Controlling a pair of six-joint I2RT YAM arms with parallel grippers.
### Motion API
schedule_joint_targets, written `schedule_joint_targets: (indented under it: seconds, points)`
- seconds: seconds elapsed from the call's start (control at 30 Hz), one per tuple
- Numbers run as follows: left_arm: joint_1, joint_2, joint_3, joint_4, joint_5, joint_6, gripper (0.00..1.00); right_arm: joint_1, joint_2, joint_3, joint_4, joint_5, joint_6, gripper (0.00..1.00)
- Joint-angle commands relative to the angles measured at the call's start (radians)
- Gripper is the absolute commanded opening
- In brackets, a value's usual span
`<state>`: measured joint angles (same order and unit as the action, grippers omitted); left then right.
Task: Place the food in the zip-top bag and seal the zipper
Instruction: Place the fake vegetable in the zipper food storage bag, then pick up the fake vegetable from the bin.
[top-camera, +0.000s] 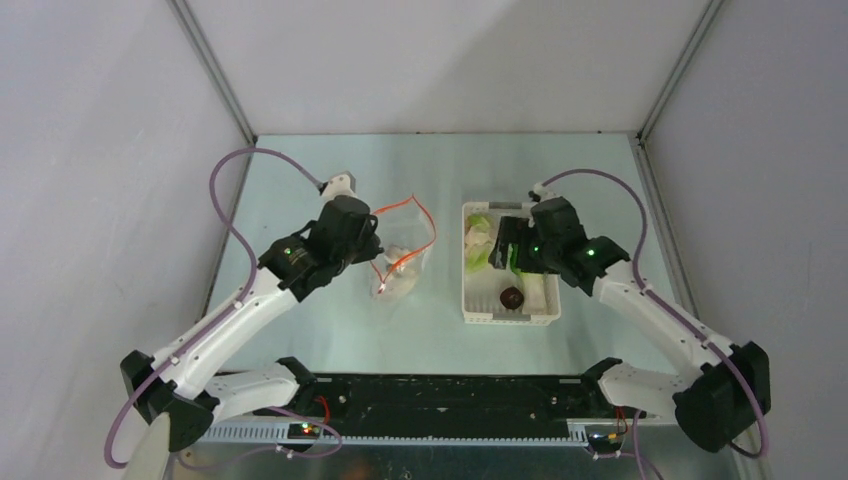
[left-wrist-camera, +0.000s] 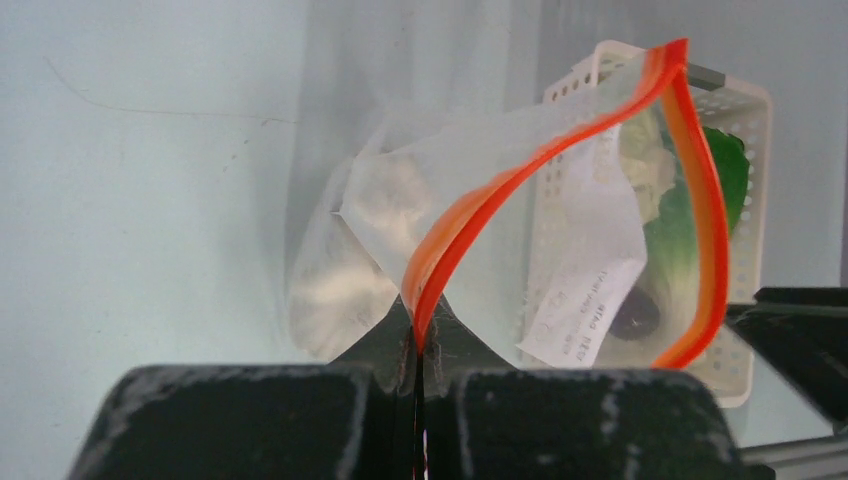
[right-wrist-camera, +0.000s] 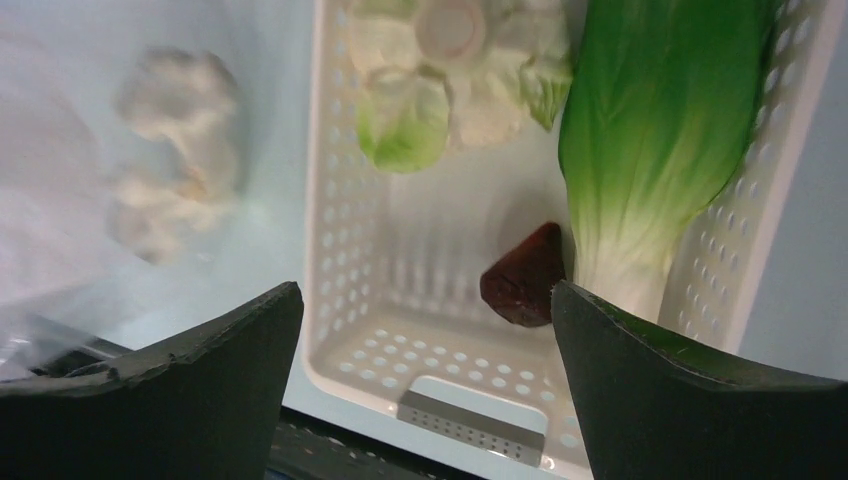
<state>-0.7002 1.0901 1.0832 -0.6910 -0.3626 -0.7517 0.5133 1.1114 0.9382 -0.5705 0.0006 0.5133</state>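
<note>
1. My left end effector (left-wrist-camera: 418, 345) is fully closed and pinches the bag (left-wrist-camera: 500, 190) at its zipper (left-wrist-camera: 700, 200). I judge that this grip lifts the mouth edge off the table (left-wrist-camera: 150, 200) and presents it as an open loop for loading.
2. The mouth gapes directly ahead of the left fingers. The orange strip arches up and away to their right.
3. My right end effector (right-wrist-camera: 425, 300) is spread wide and holds nothing. It hovers over the basket (right-wrist-camera: 335, 200), which I read as the approach to a pick.
4. The brown ball (right-wrist-camera: 525, 285) lies just ahead of the right end effector, within the span of its fingers. It touches the white stem of the bok choy (right-wrist-camera: 650, 130), which lies along the basket wall in front of the finger on the right of the wrist view.
5. Pale green-white lumps (right-wrist-camera: 440, 90) rest farther ahead, at the far end of the basket.
6. The bag is clear, thin and crinkled, with a white label on one wall. A pale lump (left-wrist-camera: 385, 200) sits inside it, beyond the left fingers, so I judge loading to be partly done.
7. The zipper is unsealed. I cannot make out its slider.
</note>
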Motion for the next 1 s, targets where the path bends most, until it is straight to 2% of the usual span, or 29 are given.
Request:
schedule_joint_targets:
  seconds: [0.0, 0.07, 0.33, 0.57, 0.97]
  points:
    - [0.016, -0.041, 0.038, -0.02, -0.055, 0.02, 0.0, 0.09, 0.073, -0.007, -0.061, 0.054, -0.068, 1.0]
    - [0.016, -0.039, 0.032, -0.016, -0.047, 0.019, 0.0, 0.149, 0.121, -0.007, -0.075, 0.098, -0.067, 0.99]
    - [0.019, -0.034, 0.005, 0.001, -0.011, 0.009, 0.0, 0.176, 0.288, -0.011, -0.091, 0.12, 0.024, 0.88]
    - [0.018, -0.039, -0.013, 0.032, 0.016, 0.007, 0.0, 0.184, 0.302, -0.021, -0.129, 0.22, 0.079, 0.87]
    - [0.018, -0.026, -0.002, 0.038, 0.03, 0.008, 0.0, 0.178, 0.385, -0.056, -0.067, 0.202, 0.081, 0.79]
